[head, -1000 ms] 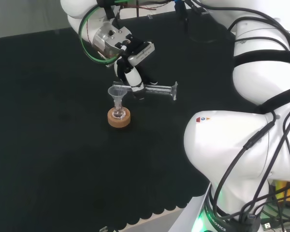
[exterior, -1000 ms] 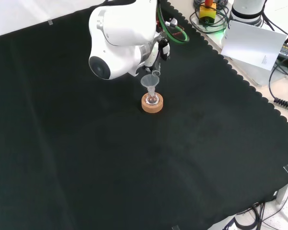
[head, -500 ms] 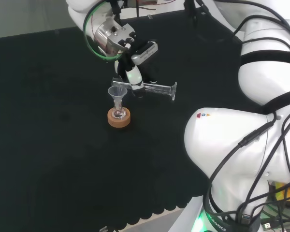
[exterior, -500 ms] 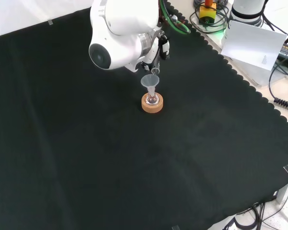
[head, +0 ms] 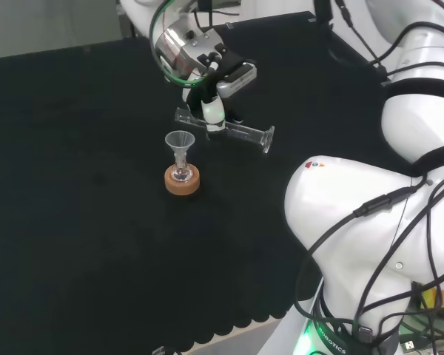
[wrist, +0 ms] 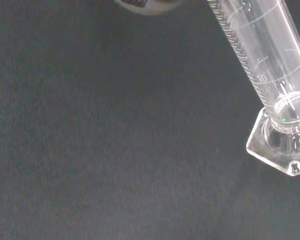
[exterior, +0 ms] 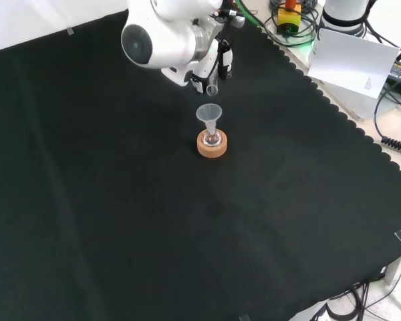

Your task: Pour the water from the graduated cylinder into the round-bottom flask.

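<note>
Now robot hand (head: 212, 106) clasping graduated cylinder (head: 229, 132) held sideways, above funnel (head: 179, 140) in round-bottom flask (head: 181, 173)

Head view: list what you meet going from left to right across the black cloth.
Round cork ring stand carrying the small round-bottom glass flask with a clear funnel → black and white hand → flared foot of the clear graduated cylinder it holds sideways → the arm's white links.
</note>
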Action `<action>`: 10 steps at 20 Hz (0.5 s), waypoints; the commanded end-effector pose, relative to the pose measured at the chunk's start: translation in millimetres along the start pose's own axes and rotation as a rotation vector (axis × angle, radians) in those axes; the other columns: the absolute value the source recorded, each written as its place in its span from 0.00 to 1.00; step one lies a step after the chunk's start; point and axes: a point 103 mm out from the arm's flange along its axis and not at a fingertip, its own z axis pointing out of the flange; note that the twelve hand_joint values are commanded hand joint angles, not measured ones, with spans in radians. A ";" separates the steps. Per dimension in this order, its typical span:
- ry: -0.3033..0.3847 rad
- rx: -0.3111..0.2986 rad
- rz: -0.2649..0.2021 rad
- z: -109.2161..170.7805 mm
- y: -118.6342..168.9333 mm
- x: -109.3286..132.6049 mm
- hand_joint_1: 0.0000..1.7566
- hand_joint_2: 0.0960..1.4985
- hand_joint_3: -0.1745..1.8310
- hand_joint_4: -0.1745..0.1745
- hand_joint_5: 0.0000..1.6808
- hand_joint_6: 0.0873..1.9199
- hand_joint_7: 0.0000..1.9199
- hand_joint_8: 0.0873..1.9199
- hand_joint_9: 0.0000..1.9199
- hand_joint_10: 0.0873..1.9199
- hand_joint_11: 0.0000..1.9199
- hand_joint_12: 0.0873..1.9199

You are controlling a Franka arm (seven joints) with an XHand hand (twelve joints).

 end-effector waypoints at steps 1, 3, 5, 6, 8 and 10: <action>0.041 -0.195 -0.036 3.7 -4.8 -10.9 0.71 0.74 0.09 0.00 0.54 0.54 0.50 0.54 0.78 0.00 0.64 0.36; 0.055 -0.230 -0.041 5.5 -7.3 -15.0 0.71 0.74 0.09 0.00 0.54 0.54 0.50 0.54 0.78 0.00 0.64 0.36; 0.073 -0.261 -0.048 7.7 -9.4 -19.2 0.71 0.74 0.09 0.00 0.54 0.54 0.50 0.54 0.78 0.00 0.64 0.36; 0.080 -0.277 -0.051 9.2 -10.4 -21.8 0.71 0.74 0.09 0.00 0.54 0.54 0.50 0.54 0.78 0.00 0.64 0.36; 0.098 -0.318 -0.054 11.8 -12.5 -26.9 0.71 0.74 0.09 0.00 0.54 0.54 0.50 0.54 0.78 0.00 0.64 0.36; 0.119 -0.347 -0.060 14.5 -13.5 -32.0 0.71 0.74 0.09 0.00 0.54 0.54 0.50 0.54 0.78 0.00 0.64 0.36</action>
